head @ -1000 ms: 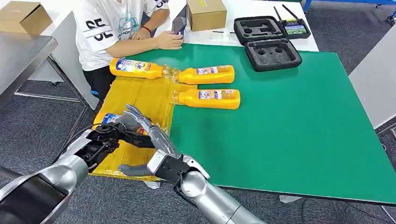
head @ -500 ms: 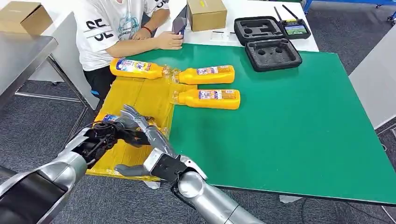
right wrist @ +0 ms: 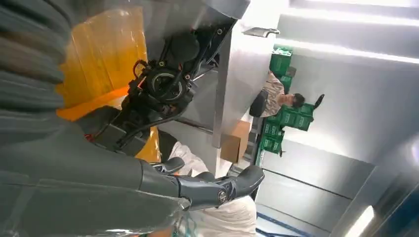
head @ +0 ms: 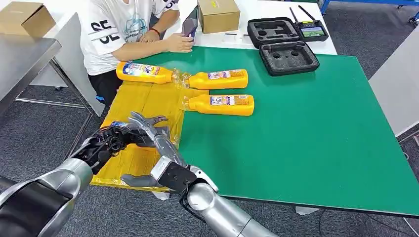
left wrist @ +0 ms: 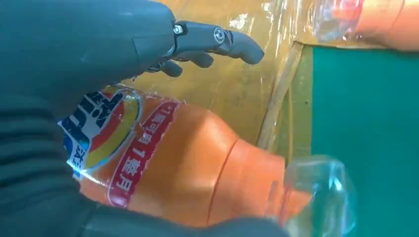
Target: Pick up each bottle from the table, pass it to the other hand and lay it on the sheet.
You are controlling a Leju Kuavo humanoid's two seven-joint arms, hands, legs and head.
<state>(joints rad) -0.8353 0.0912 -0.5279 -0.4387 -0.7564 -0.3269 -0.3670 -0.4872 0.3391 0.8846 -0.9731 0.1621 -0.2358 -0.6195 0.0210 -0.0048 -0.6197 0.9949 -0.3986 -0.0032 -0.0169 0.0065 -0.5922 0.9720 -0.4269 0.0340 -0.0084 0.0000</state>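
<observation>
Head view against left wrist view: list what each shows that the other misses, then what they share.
Head view alone: the right hand beside the left hand, a bottle at the sheet's far end, two bottles on the green table, a seated person, foam cases.
Left wrist view alone: the near bottle's clear cap and label print.
Both: the near bottle, the yellow sheet.

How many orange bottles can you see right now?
4. One bottle lies at the yellow sheet's far edge, two lie on the green table beside it, and one is under the left hand.
</observation>
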